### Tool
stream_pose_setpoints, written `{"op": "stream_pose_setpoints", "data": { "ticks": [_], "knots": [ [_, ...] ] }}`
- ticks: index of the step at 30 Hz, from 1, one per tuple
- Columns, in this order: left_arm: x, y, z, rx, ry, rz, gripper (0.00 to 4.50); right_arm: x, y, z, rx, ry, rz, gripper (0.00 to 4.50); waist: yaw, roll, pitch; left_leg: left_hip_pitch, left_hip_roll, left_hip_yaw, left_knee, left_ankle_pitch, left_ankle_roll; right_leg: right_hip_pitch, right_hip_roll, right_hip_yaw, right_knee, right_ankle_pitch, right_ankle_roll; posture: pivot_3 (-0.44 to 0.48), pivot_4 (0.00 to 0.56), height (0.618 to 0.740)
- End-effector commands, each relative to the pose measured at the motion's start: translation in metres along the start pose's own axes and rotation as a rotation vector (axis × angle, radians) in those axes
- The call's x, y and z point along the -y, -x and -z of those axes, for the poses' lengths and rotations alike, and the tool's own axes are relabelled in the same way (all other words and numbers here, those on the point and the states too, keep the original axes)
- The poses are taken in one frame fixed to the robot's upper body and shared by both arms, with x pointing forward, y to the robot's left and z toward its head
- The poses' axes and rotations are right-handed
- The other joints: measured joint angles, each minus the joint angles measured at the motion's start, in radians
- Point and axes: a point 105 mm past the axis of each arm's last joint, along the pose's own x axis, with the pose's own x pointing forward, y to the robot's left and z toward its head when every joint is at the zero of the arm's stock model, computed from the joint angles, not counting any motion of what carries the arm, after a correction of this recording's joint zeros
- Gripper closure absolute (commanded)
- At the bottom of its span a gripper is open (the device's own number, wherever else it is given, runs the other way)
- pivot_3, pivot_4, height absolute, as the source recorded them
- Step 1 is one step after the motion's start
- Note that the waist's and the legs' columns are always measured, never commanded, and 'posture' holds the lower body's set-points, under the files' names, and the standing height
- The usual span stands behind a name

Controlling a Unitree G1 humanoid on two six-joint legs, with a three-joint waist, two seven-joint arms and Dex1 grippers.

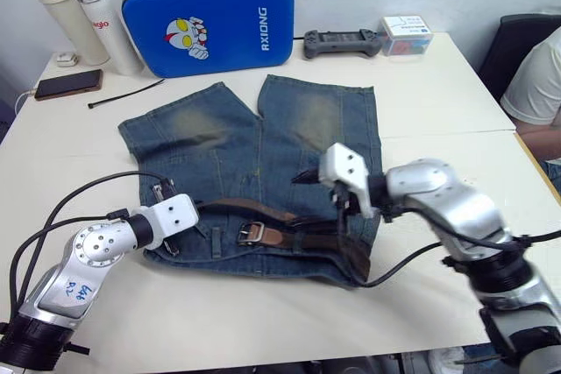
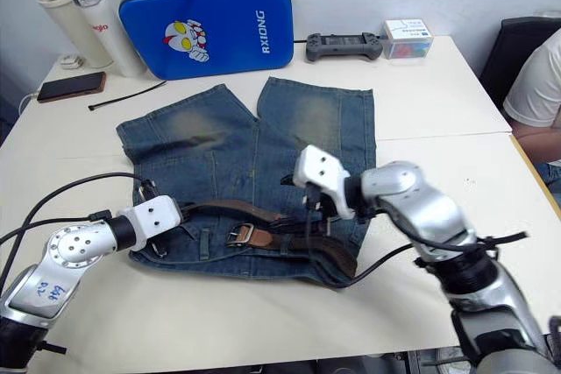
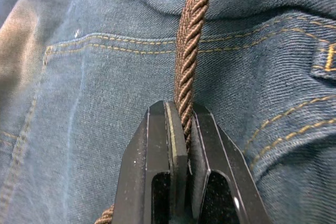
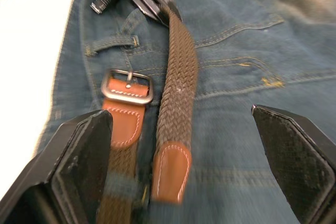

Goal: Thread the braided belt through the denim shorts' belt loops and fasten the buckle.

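- While the belt (image 4: 176, 66) is clamped edge-on in the left hand (image 3: 181, 145), the right hand (image 4: 181, 145) is held wide open above the tan tip (image 4: 170, 169) and the buckle (image 4: 127, 86), gripping nothing.
- On the bench (image 1: 263, 321) the shorts (image 1: 254, 155) are spread flat, waistband toward the robot; the belt is laid along that waistband, with its two ends side by side near the middle.
- Judged from this, threading is still the step in hand: the tip should be taken just behind its leather cap and fed through the empty belt loop by the left hand.
- Tension is best kept by the left hand so the strap stays straight and the loops (image 4: 113, 43) are not dragged out of line.
- A low, level approach by the right hand is advised, since the tip sticks out in the air just above the denim.
- The left arm is stretched low across the bench from the left; the right forearm is bent inward, wrist tipped down over the waistband.
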Motion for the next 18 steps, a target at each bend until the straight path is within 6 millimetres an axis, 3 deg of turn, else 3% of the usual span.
{"op": "stream_pose_setpoints", "data": {
  "ticks": [1, 7, 9, 11, 17, 18],
  "knots": [
    [0.0, 0.004, -0.008, 0.014, 0.015, 0.002, 4.46, -0.001, -0.01, 0.002, -0.003, 0.038, 0.016, 0.0, 0.0, 0.0, 0.0, 0.0, 0.0, 0.0, 0.0, 0.0, 0.0, 0.0, 0.0, 0.0, 0.0, 0.0, 0.0, 0.0, 0.15, 0.74],
    [0.002, 0.003, -0.012, 0.013, 0.022, 0.009, 4.46, 0.004, -0.015, 0.017, -0.034, -0.008, 0.049, 0.0, 0.001, 0.0, 0.0, 0.0, 0.0, -0.001, 0.002, 0.0, 0.0, 0.0, 0.0, 0.0, 0.001, 0.0, 0.0, 0.0, 0.15, 0.74],
    [0.001, 0.003, -0.011, 0.009, 0.022, 0.008, 4.5, 0.011, -0.012, 0.02, -0.044, -0.033, 0.087, 0.5, 0.001, 0.0, 0.0, 0.0, 0.0, -0.001, 0.002, 0.0, 0.0, 0.0, 0.0, 0.0, 0.001, 0.0, 0.0, 0.0, 0.15, 0.74],
    [0.001, 0.004, -0.01, 0.001, 0.023, 0.007, 4.5, 0.012, -0.008, 0.022, -0.051, -0.045, 0.088, 1.26, 0.001, 0.0, 0.0, 0.0, 0.0, -0.001, 0.002, 0.0, 0.0, 0.0, 0.0, 0.0, 0.001, 0.0, 0.0, 0.0, 0.15, 0.74],
    [0.0, 0.003, -0.006, -0.016, 0.026, 0.003, 4.5, 0.019, 0.001, 0.023, -0.05, -0.059, 0.12, 4.2, 0.0, 0.0, 0.0, 0.0, 0.0, -0.001, 0.002, 0.0, 0.0, 0.0, 0.0, 0.0, 0.002, 0.0, 0.0, 0.0, 0.15, 0.74],
    [0.0, 0.003, -0.006, -0.016, 0.033, 0.005, 4.5, 0.02, 0.002, 0.022, -0.046, -0.053, 0.122, 4.45, 0.0, 0.0, 0.0, 0.0, 0.0, -0.001, 0.002, 0.0, 0.0, 0.0, 0.0, 0.0, 0.002, 0.0, 0.0, 0.0, 0.15, 0.74]
  ]
}}
